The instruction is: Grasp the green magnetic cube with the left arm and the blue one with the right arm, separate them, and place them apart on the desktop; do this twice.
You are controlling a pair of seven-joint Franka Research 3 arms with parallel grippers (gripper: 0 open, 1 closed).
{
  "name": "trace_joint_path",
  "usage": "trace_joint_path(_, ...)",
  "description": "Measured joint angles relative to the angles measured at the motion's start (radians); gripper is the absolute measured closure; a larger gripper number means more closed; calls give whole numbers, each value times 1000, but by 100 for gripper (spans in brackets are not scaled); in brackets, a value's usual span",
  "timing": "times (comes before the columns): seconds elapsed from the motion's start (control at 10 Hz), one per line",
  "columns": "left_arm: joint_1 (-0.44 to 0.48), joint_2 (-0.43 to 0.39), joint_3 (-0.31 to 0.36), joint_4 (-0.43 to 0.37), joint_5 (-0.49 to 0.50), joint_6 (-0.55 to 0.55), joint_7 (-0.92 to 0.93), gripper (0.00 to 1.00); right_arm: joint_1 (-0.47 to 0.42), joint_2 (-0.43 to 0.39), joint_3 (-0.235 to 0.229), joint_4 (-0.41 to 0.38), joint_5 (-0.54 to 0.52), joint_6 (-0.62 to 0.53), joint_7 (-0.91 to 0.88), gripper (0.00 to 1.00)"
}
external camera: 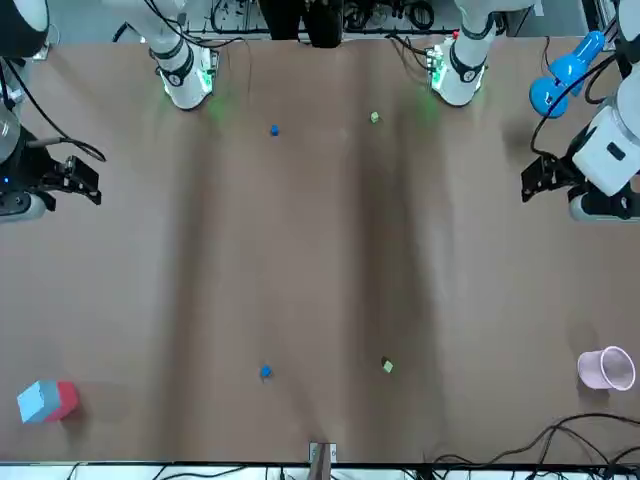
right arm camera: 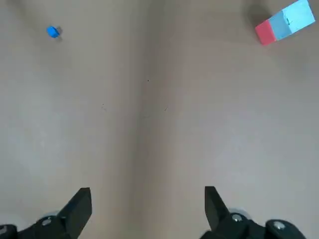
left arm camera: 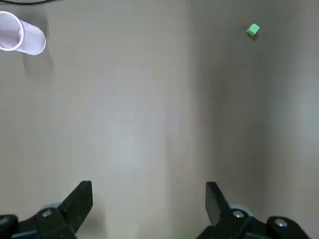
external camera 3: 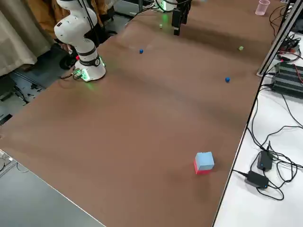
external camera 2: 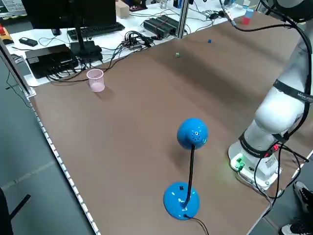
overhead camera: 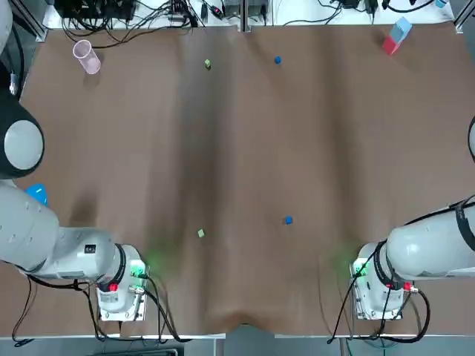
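Two green cubes and two blue cubes lie singly on the brown tabletop, none touching another. One green cube (overhead camera: 200,233) and one blue cube (overhead camera: 288,219) rest near the arm bases, about a hand's width apart. A second green cube (overhead camera: 207,64) and a second blue cube (overhead camera: 277,60) sit near the far edge. My left gripper (left arm camera: 148,199) hangs open and empty high over the table's left side, with the far green cube (left arm camera: 253,30) well ahead of it. My right gripper (right arm camera: 148,201) is open and empty over the right side, the far blue cube (right arm camera: 53,32) distant from it.
A pink cup (overhead camera: 85,57) stands upright at the far left corner. A red and light-blue block (overhead camera: 395,35) stands at the far right corner. A blue desk lamp (external camera 2: 188,171) stands beside the left arm's base. Cables and electronics lie beyond the far edge.
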Motion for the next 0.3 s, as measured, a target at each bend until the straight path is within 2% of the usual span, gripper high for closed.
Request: trace_joint_path(0.3,-7,0,-1,0,18,1,0,0,-8,0,0,0,0,-7,0,0)
